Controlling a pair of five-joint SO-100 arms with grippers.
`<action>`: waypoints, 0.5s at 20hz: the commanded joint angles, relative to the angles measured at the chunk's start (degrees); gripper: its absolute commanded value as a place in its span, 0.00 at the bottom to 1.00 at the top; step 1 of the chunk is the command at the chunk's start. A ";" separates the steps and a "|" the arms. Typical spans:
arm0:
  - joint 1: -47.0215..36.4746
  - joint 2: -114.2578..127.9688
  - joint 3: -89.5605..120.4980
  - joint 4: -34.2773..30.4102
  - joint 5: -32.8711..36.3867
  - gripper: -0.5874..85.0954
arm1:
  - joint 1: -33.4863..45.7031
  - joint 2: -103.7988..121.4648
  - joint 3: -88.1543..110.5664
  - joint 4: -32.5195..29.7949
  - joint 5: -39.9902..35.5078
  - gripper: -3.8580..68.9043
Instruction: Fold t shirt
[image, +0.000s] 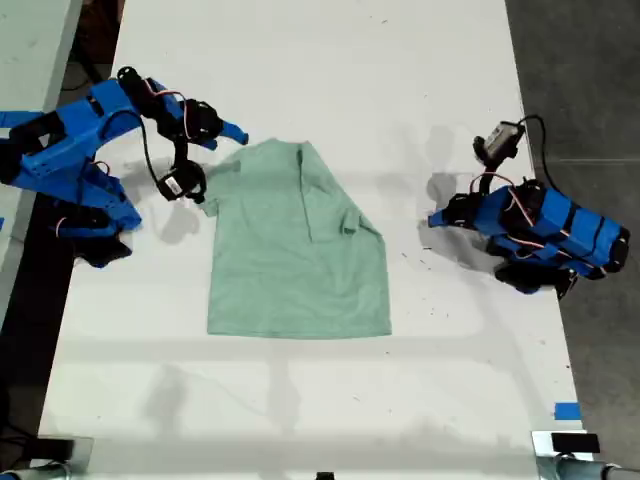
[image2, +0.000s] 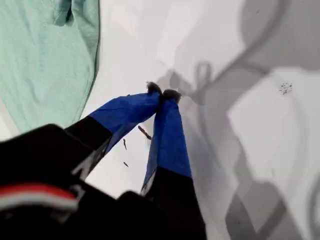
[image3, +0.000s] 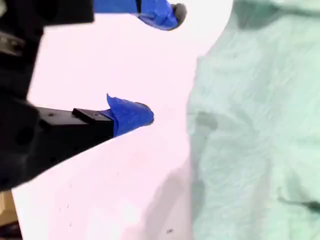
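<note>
Mint-green cloth, thin and unprinted: the shirt lies on the white table, about midway between the two blue arms. Its hem edge, towards the exterior view's bottom, runs straight. The side towards the exterior view's right is turned in over the body, with the sleeve bunched there and a fold line running down from the collar end. That leaves the collar end narrower than the hem.

My second hand is at the shirt's collar-end corner, on the exterior view's left. Its fingers are spread wide apart with nothing between them. The second wrist view shows the same hand over bare table, with the shirt edge just beside the fingertips. Neither tip touches the cloth.

My first hand is off the shirt on the exterior view's right, well apart from the folded side, with bare table between. In the first wrist view that hand has its two blue fingers pressed together at their dark tips (no cloth caught between them). The shirt shows only at the picture's edge. Shadows of the arm and its cable fall on the table around this hand.
</note>
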 joint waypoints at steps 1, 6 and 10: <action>-6.77 -2.20 4.48 -4.48 0.79 0.31 | -0.26 0.70 2.90 -1.76 0.00 0.07; -2.20 0.53 13.54 -4.92 -20.74 0.27 | -0.35 0.70 2.90 -1.76 -0.09 0.07; 5.80 8.17 17.67 -4.83 -22.59 0.21 | -0.44 0.70 2.90 -1.76 -0.09 0.07</action>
